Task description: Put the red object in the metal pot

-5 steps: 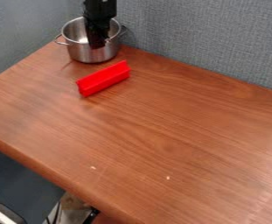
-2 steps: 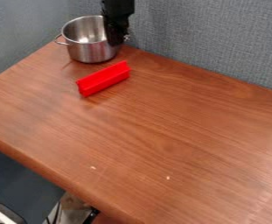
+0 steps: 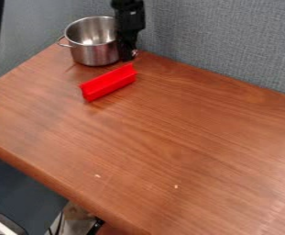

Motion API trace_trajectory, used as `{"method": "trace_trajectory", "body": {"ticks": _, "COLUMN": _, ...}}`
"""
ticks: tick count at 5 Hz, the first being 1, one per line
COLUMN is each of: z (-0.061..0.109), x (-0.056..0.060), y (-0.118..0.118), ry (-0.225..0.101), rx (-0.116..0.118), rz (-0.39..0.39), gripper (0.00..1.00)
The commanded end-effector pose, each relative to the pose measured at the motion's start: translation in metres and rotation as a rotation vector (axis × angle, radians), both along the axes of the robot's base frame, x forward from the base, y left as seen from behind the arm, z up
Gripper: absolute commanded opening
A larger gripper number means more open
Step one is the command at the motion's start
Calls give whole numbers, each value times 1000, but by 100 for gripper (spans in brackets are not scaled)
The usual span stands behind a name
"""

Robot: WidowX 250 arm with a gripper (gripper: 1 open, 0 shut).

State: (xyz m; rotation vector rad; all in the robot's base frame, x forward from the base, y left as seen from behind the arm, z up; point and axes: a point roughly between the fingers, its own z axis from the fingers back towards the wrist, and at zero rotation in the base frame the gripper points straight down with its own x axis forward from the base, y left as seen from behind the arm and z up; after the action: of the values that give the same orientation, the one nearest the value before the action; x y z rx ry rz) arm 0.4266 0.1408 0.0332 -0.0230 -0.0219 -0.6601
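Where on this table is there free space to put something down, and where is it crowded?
The wooden table is bare over its whole near and right part, from the red block to the front edge and the right edge. It is crowded only at the far left corner, where the metal pot, the gripper and the block stand close together.

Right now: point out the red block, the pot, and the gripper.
red block [image 3: 109,83], camera view, middle of its top face
metal pot [image 3: 93,50], camera view, front wall
gripper [image 3: 130,53], camera view, fingertips beside pot
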Motion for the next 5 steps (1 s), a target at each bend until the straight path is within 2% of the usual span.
{"method": "trace_trajectory", "body": {"ticks": 1, "z": 28, "x": 7, "y": 20, "ry": -52, "rx": 32, "rz": -64, "gripper": 0}}
{"method": "trace_trajectory", "body": {"ticks": 2, "z": 31, "x": 7, "y": 31, "ry": -39, "rx": 44, "rz": -128, "gripper": 0}}
{"method": "trace_trajectory", "body": {"ticks": 5, "z": 21, "x": 1, "y": 19, "ry": 24, "rx": 23, "rz": -92, "gripper": 0}}
